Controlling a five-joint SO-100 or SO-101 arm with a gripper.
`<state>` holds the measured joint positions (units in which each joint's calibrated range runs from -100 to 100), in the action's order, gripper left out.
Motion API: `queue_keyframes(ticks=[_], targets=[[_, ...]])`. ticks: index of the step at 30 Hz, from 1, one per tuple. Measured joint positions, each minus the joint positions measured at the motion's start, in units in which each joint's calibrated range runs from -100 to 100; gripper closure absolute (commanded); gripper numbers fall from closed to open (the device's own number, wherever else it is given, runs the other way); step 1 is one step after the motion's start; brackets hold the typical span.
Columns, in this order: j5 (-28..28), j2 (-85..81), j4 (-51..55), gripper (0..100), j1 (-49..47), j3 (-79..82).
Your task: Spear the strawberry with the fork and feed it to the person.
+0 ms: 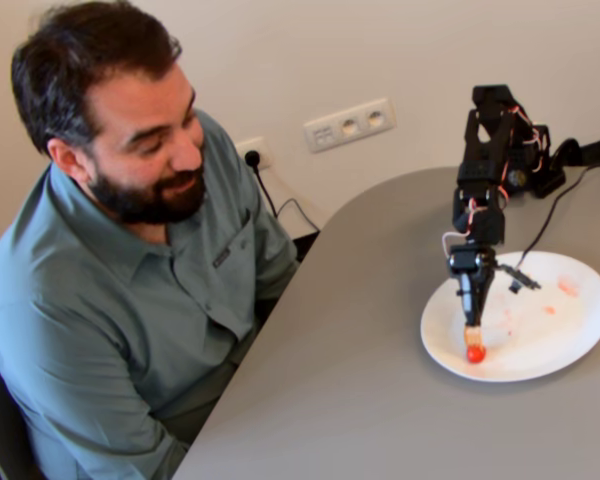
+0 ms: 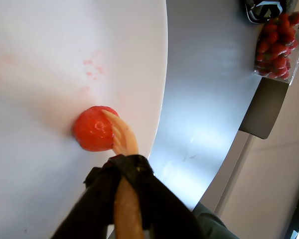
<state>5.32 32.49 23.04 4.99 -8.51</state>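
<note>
The black arm (image 1: 492, 160) stands at the upper right of the fixed view. It bends over at the top and points almost straight down. Red and white wires run along it. Its gripper (image 1: 473, 300) hangs low, right of the middle. In the wrist view, the gripper (image 2: 120, 172) comes up from the bottom edge, its black fingers (image 2: 139, 172) closed tight around the fork (image 2: 123, 142) handle.
</note>
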Motion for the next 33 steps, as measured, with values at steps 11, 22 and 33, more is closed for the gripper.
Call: queue_keyframes(ticks=[11, 22, 33], targets=[[0.0, 0.3, 1.8, 98, 0.0, -1.2], [0.0, -10.0, 16.3, 98, 0.3, -7.1], [-6.4, -45.8, 25.7, 98, 0.4, 9.6]])
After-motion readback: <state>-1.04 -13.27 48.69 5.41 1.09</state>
